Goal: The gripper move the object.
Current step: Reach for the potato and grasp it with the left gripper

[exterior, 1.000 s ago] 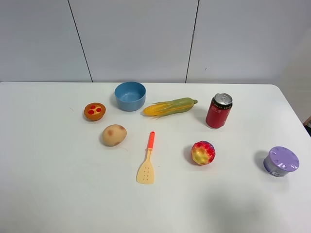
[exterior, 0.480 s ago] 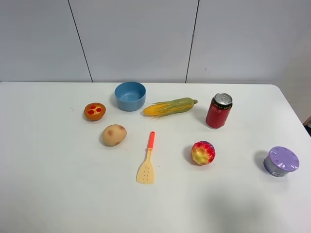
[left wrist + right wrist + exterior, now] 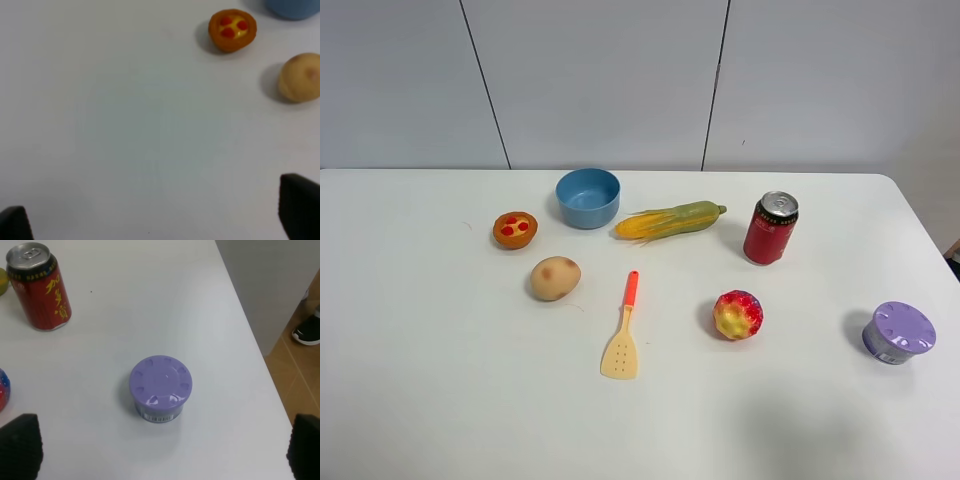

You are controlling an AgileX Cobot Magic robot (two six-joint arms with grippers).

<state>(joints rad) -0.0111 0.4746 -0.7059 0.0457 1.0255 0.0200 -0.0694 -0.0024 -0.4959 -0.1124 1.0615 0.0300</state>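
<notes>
My left gripper point(image 3: 157, 222), jaws spread wide and holding nothing, above the white tabletop point(image 3: 125, 125). The small tan oval toy potato with a reddish-brown blotch point(image 3: 300, 77) lies ahead of it, off toward one finger's side, well apart, near the small orange bowl with red bits point(image 3: 232, 30). Probably light, smooth and prone to roll: close across its short width at mid-body. My right gripper point(image 3: 162, 450), likewise spread and empty, hangs well short of the purple lidded tub point(image 3: 161, 387)

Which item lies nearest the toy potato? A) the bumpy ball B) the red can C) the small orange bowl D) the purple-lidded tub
C: in the high view the small orange bowl sits just behind the toy potato; the other three lie well off to its right.
</notes>
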